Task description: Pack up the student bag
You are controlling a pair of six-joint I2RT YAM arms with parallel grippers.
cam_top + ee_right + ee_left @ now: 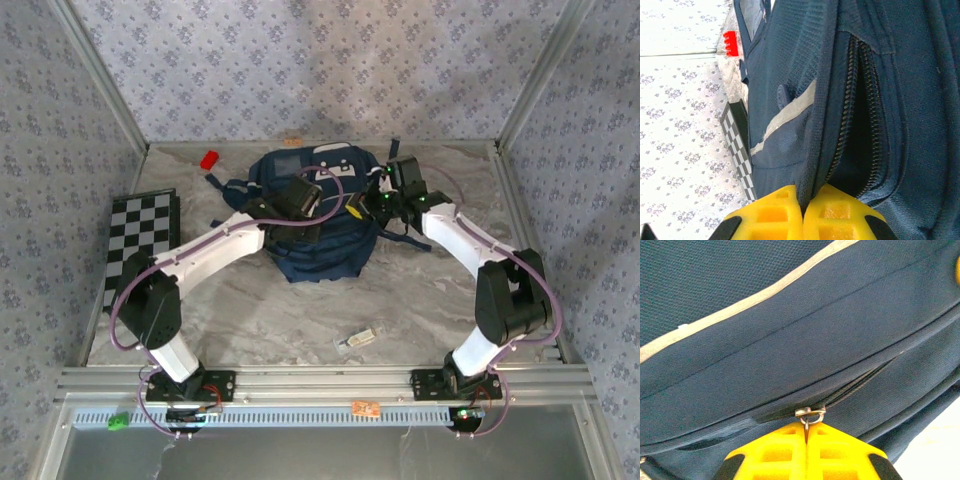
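Tension is mattering: my right claw (802,205) is pinching the large navy fabric backpack (790,60) taut, my left claw (806,435) its small metal zipper pull (810,415).

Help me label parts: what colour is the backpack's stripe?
The stripe is cream-white on the navy student bag; best in left wrist view.

Large navy blue fabric backpack (320,262): open pocket's interior (862,100) lost in shadow; small pale object (360,338) too small to identify.

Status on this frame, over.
Left gripper shut on zipper pull. Right gripper shut on bag edge. Zipper partly open. Red block apart, beyond bag.
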